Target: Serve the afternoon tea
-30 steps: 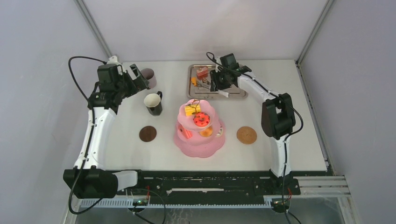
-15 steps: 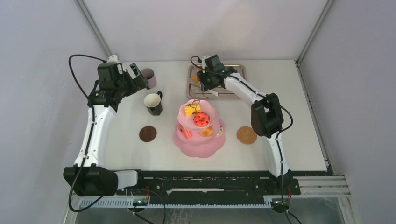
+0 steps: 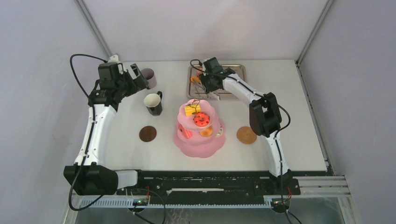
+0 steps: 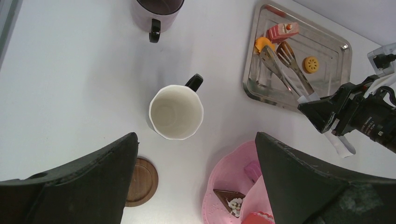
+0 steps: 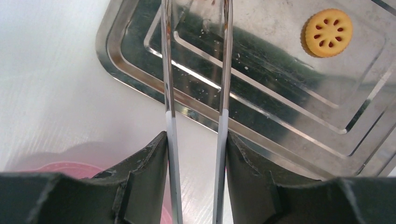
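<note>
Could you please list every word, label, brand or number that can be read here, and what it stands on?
Readable text: none.
Fine white print on the right arm's black wrist camera: too small and blurred to read.
No writing shows on the black mug, mauve mug, steel tray, tongs or pink stand.

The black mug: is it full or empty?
Empty. The left wrist view looks down into the black mug; only its bare white inside shows.
</note>
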Motion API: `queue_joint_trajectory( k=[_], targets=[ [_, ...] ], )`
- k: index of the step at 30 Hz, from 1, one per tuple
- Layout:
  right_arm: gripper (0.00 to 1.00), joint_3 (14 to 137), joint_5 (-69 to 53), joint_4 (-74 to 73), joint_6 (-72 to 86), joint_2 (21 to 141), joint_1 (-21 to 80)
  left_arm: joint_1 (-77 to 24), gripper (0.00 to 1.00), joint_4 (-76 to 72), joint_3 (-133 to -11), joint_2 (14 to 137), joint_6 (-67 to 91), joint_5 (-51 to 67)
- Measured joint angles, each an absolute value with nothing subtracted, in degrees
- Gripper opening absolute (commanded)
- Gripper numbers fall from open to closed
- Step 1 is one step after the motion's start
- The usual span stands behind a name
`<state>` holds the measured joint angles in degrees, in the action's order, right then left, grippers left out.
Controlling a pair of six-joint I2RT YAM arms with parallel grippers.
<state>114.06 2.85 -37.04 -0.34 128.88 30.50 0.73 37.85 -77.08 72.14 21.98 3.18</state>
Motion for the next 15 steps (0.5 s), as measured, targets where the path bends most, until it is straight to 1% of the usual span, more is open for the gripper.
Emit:
queue_joint_trajectory(
  k=[9,15],
  targets=[
    [0.53,111.18,3.27,-36.67,-0.14,128.51,28.84,0.73,1.00,37.85,-77.08,72.36,22.00,3.27],
    [0.54,111.07,0.25,-35.70,-1.98,128.49,28.34,0.73,1.00,37.85,-77.08,72.36,22.00,3.25]
  ],
)
